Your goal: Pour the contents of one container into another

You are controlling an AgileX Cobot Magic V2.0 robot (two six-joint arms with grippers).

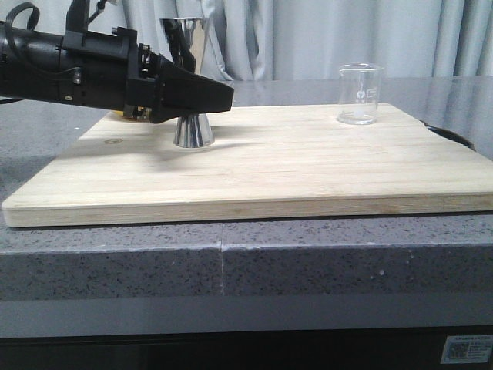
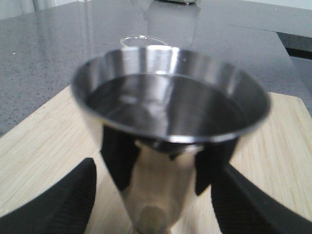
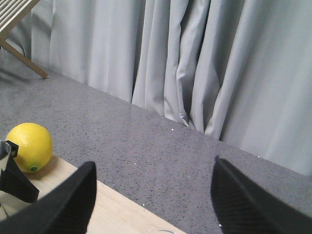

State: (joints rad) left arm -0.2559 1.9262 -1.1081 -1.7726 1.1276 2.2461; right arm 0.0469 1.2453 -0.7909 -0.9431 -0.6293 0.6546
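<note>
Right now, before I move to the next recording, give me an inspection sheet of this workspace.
Surface: pale wooden board lying on a grey speckled countertop.
Job's things: steel jigger upright on the board's left; clear glass beaker upright at the far right, apart from it, looks empty.
Clutter: yellow lemon on the board's far edge near the jigger.
Grippers: left gripper has its fingers either side of the jigger's waist, contact unclear; right gripper open, holding nothing, pointing towards the curtain.
Cables: black cable looped on the left arm.
Surroundings: grey curtain behind; wooden frame at one side.
</note>
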